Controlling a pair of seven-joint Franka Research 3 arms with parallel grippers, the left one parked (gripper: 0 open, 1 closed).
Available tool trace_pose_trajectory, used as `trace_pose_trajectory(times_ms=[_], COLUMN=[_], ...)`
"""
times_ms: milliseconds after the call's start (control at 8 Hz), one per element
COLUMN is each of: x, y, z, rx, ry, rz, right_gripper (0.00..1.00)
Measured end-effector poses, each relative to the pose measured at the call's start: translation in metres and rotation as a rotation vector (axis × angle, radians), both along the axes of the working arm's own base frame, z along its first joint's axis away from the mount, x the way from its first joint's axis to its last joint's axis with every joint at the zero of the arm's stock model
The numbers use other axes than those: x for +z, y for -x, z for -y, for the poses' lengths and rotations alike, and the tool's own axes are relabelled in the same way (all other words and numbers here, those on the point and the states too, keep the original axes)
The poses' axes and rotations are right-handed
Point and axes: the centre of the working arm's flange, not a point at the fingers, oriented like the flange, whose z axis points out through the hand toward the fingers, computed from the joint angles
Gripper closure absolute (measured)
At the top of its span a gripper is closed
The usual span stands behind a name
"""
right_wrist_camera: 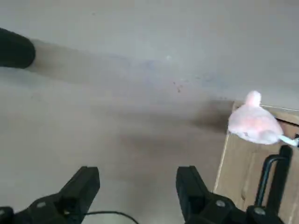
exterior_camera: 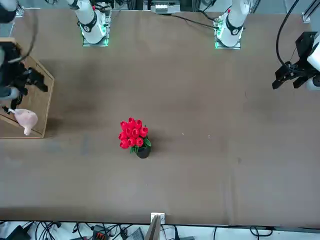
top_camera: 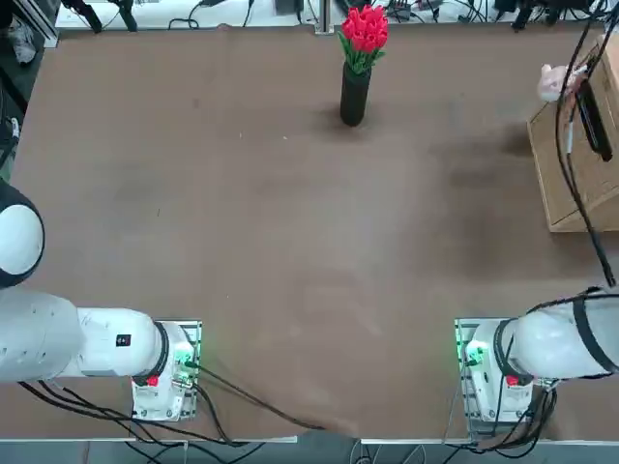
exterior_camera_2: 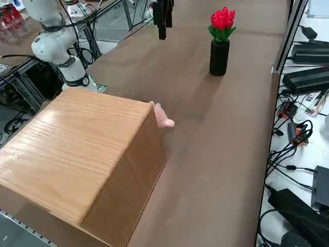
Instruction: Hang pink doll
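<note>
Pink doll (right_wrist_camera: 254, 122) hangs at wooden box (exterior_camera_2: 77, 154) edge; wrist view shows pincer (right_wrist_camera: 138, 186) spread, empty

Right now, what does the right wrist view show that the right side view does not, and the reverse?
Only the wrist view shows a black hook on the box beside the doll.

Only the side view shows the box's whole wooden top and the red tulips in the vase.

Both show the open, empty right gripper, the pink doll at the box's edge, off the table, the black vase and the brown table.
</note>
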Motion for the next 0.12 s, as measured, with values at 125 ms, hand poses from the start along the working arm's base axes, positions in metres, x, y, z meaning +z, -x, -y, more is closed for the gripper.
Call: trace_pose_trajectory(times_ms=[125], x=[-0.003], y=[0.0083], z=[0.0024], rx=[-0.007], ry=[-0.001], rz=[0.0], right_gripper=[0.0])
